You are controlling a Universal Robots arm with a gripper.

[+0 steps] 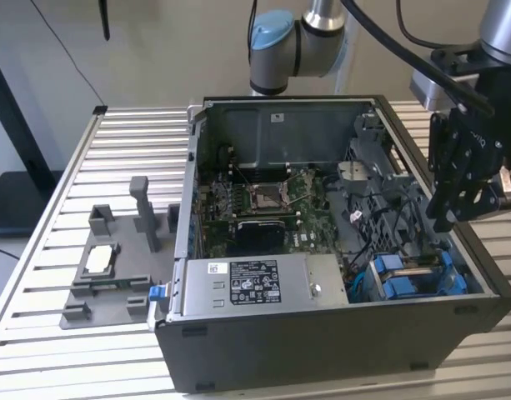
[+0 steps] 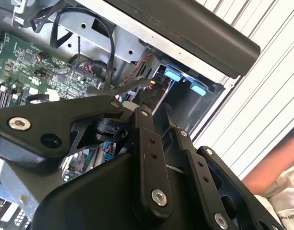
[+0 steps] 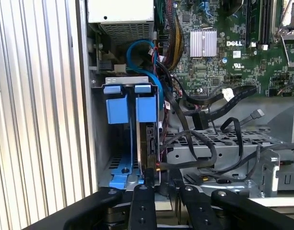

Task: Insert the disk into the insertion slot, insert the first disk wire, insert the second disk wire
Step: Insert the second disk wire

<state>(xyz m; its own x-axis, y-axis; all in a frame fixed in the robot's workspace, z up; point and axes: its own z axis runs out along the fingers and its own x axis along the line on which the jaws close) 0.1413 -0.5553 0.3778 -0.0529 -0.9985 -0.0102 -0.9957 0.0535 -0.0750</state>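
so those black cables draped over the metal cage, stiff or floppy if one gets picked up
Probably floppy: the black cables sag in loose loops over the metal cage. Likely light, with a free plug end that could swing. They cross each other, so pulling one may drag its neighbours.

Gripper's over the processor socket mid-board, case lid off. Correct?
Not quite. In the exterior view the gripper hangs over the insertion slot in the corner of the case on the exterior view's right, away from the processor socket. The lid is off, as you say.
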